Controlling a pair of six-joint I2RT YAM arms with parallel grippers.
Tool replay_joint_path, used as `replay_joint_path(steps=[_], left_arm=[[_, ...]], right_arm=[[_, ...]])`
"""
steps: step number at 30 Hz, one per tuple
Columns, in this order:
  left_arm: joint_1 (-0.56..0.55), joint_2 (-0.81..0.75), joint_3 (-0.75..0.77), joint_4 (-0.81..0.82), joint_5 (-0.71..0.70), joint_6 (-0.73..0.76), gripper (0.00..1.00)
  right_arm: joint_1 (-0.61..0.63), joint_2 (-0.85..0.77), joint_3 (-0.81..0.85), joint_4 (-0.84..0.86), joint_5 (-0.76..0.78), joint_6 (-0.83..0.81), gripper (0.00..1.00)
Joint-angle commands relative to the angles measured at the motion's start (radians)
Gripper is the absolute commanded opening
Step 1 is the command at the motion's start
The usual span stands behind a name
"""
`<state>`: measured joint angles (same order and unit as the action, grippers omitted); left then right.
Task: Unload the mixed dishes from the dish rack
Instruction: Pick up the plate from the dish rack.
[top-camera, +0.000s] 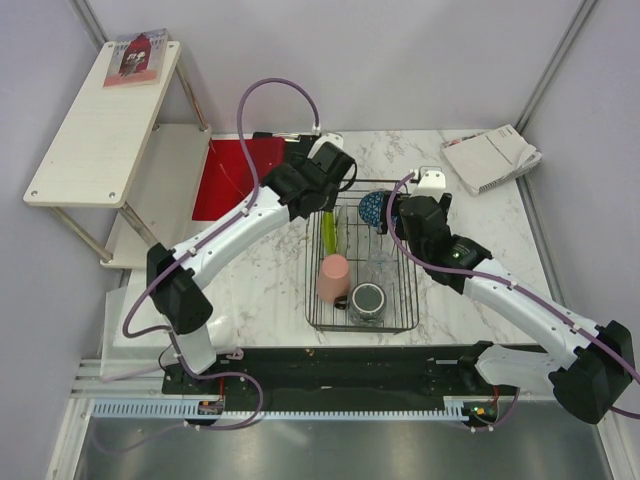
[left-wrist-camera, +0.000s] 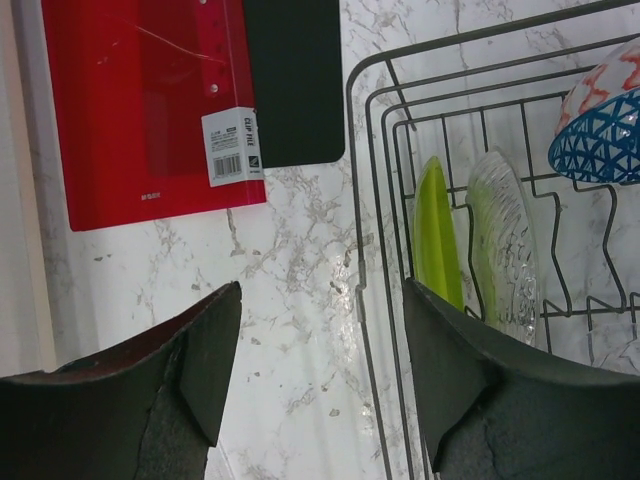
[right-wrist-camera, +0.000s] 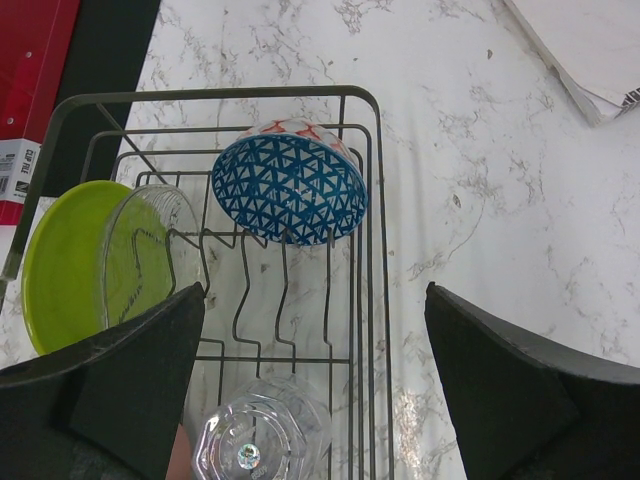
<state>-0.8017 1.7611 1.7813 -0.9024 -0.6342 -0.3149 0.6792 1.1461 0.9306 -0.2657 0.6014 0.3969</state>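
Top view alone shows the salmon-pink cup and dark grey mug at the near end of the dish rack on the marble table — rack long axis runs near-to-far. Lime-green plate stands on edge, far-left slots. Left gripper and right gripper — jaws spread, empty.

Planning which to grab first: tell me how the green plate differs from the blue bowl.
The plate is plain lime green; the bowl has a blue triangle pattern. The plate is flat and stands on edge; the bowl is deep and tipped on its side. Both sit in the rack.
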Motion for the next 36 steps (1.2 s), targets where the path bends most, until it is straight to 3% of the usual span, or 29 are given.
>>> replay_joint_path(steps=[1, 14, 23, 31, 36], left_arm=[[-0.014, 0.063, 0.061, 0.013, 0.028, -0.007, 0.72], [-0.045, 0.074, -0.074, 0.112, 0.067, -0.067, 0.69], [-0.05, 0.084, -0.167, 0.171, 0.056, -0.11, 0.59], [-0.05, 0.086, -0.204, 0.209, 0.011, -0.139, 0.41], [-0.05, 0.084, -0.232, 0.22, -0.016, -0.184, 0.12]], right_arm=[[0.003, 0.0, 0.01, 0.005, 0.006, 0.019, 0.98], [0.003, 0.021, 0.002, -0.007, 0.009, 0.029, 0.98], [0.003, 0.03, 0.008, -0.023, 0.001, 0.04, 0.98], [0.003, 0.024, -0.004, -0.026, 0.003, 0.045, 0.98], [0.003, 0.024, -0.01, -0.029, 0.006, 0.048, 0.98]])
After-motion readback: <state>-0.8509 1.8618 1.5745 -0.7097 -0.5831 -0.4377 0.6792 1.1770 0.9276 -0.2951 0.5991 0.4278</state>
